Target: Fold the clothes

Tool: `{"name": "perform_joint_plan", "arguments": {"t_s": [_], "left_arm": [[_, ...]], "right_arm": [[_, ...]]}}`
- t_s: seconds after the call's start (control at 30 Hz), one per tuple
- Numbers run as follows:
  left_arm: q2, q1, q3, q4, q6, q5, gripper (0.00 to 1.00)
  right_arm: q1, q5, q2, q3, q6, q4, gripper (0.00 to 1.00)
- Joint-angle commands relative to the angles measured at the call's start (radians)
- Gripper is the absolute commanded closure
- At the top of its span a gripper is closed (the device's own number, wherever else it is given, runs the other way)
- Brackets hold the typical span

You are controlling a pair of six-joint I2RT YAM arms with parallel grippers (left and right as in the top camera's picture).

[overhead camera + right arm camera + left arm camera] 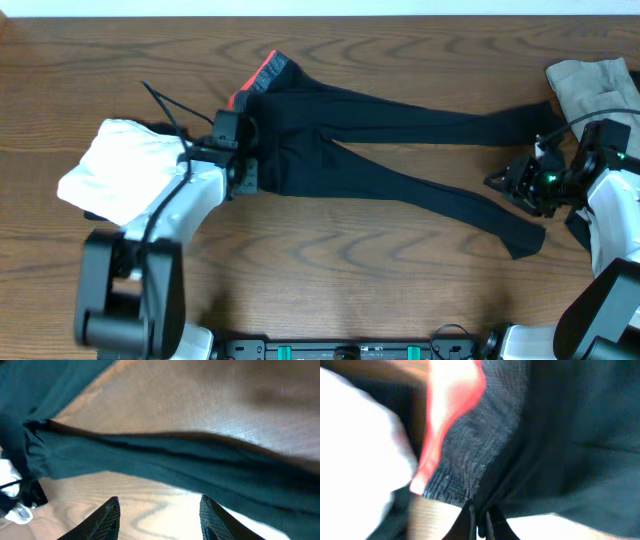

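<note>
The black pants (400, 135) lie spread across the wooden table, the coral-red and grey waistband (262, 75) at the upper left, both legs running right. My left gripper (243, 172) is shut on the pants' fabric at the waist end; the left wrist view shows the fingertips (481, 519) pinching black cloth below the waistband (465, 430). My right gripper (510, 182) is open and empty between the two leg ends; in the right wrist view its fingers (159, 512) hang over bare wood below a leg (165, 460). A white garment (125, 165) lies at left, a beige one (595, 85) at upper right.
The table's far edge (320, 14) runs along the top of the overhead view. The left arm's cable (165, 108) loops over the white garment.
</note>
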Motion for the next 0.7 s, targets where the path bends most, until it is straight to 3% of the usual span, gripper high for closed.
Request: {"name": "perform_joint_plan", "arguments": {"t_s": [0.0,0.23,0.4,0.67], "left_arm": [[-0.143,0.002,0.088,-0.056,-0.005,-0.167,0.94],[-0.286,0.008,0.092,-0.124,-0.005,-0.182,0.94],[-0.287,0.007,0.091,-0.169,-0.006,-0.182,0.94],[-0.287,0.007,0.091,-0.168,-0.006,-0.182,0.94]], "right_arm": [[0.021,0.077,-0.014,0.019,-0.018,-0.032,0.50],[0.099,0.217,-0.014,-0.001,0.019,-0.032,0.48],[0.165,0.344,-0.013,-0.033,0.107,0.016,0.41],[0.196,0.422,-0.012,-0.141,0.179,0.072,0.42]]}}
